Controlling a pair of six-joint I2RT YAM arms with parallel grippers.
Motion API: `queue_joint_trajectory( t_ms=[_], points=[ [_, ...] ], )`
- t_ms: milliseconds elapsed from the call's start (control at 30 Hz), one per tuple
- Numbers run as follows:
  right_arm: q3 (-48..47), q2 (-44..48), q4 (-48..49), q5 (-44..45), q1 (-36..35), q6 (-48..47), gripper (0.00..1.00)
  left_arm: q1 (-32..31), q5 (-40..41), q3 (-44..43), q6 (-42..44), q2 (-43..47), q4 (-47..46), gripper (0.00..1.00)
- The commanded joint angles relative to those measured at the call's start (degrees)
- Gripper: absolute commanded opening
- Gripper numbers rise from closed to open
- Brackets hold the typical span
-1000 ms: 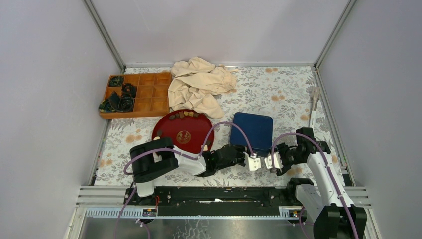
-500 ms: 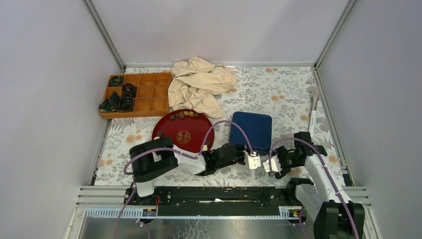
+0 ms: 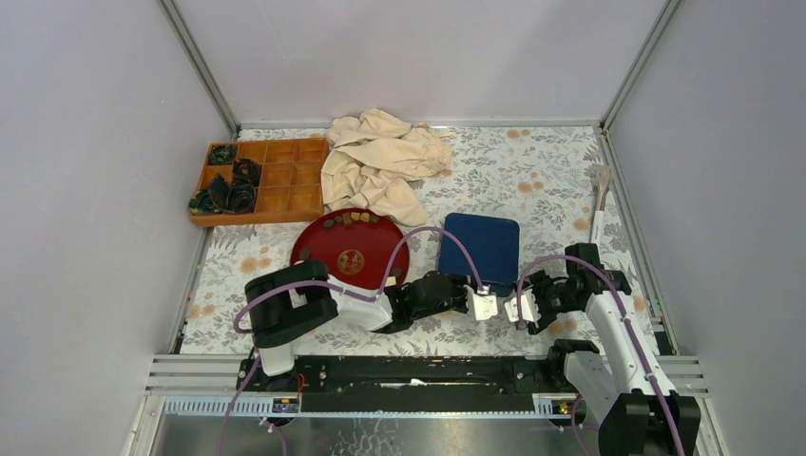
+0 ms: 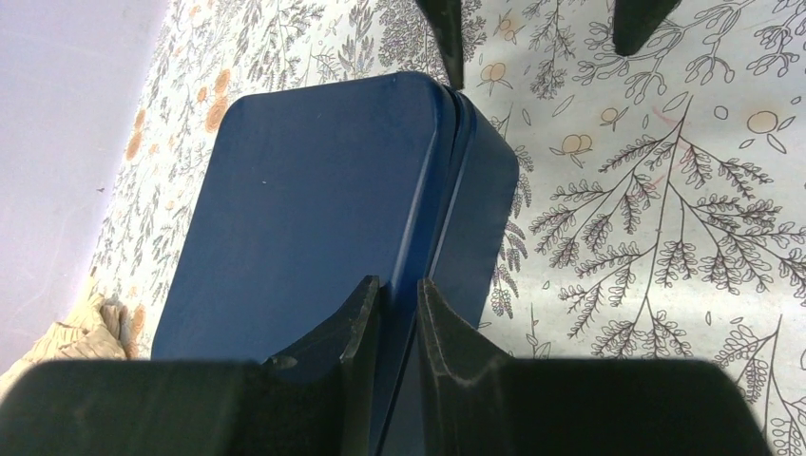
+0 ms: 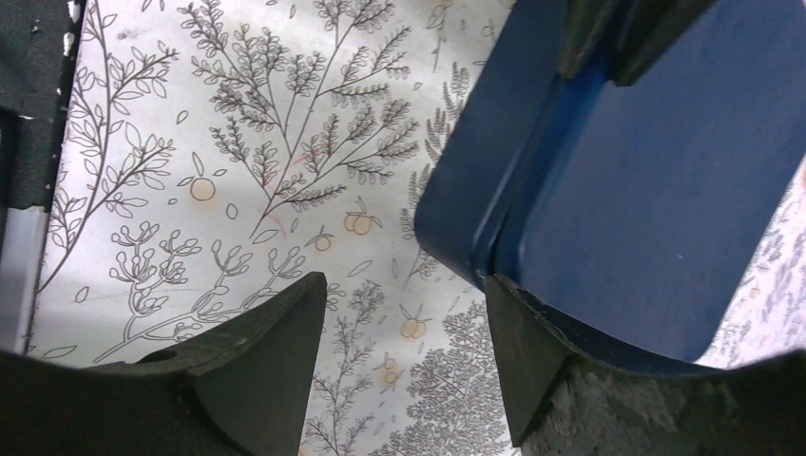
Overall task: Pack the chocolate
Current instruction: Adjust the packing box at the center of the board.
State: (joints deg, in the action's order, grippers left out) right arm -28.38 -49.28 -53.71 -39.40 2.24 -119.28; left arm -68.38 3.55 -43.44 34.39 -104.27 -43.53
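Note:
The chocolate (image 3: 352, 218) is a row of small brown pieces along the far rim of a round red tray (image 3: 328, 249). A closed blue tin (image 3: 480, 245) lies right of the tray. My left gripper (image 3: 486, 306) is at the tin's near edge. In the left wrist view its narrow jaws (image 4: 397, 290) pinch the rim of the tin's lid (image 4: 314, 190). My right gripper (image 3: 519, 306) faces it from the right and stands open (image 5: 404, 313). One of its fingers (image 5: 518, 347) touches the tin's corner (image 5: 466, 228), the other is over the cloth-covered table.
An orange compartment box (image 3: 276, 185) with dark paper cups in its left cells sits at the back left. A crumpled beige cloth (image 3: 380, 161) lies behind the tray. A pale utensil (image 3: 599, 199) lies by the right wall. The tabletop has a floral cover.
The right arm dipped slightly toward the left gripper and came back. The left gripper stayed still at the tin's edge. Neither gripper's jaws changed.

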Motion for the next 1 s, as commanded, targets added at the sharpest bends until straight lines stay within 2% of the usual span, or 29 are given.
queue_joint_trajectory(
  t_ms=[0, 333, 667, 833, 967],
  points=[
    [-3.16, 0.67, -3.95, -2.88, -0.33, -19.24, 0.7, 1.03, -1.9, -2.08, -2.43, 2.41, -0.66, 0.17],
    [0.47, -0.03, 4.65, -1.95, -0.39, -17.36, 0.73, 1.45, -3.29, -3.38, -3.35, 1.88, 0.89, 0.17],
    [2.75, 0.34, 8.44, -1.48, -0.39, -16.77, 0.73, 1.93, -5.47, -4.49, -3.86, 1.45, 2.54, 0.16],
    [1.35, 0.65, 6.68, -1.59, -0.39, -17.57, 0.73, 1.93, -7.21, -3.34, -0.72, 2.7, 3.12, 0.2],
    [0.25, 1.06, 3.71, -1.87, -0.39, -19.51, 0.73, 1.93, -5.25, -2.96, 1.72, 3.54, 3.87, 0.23]
  ],
)
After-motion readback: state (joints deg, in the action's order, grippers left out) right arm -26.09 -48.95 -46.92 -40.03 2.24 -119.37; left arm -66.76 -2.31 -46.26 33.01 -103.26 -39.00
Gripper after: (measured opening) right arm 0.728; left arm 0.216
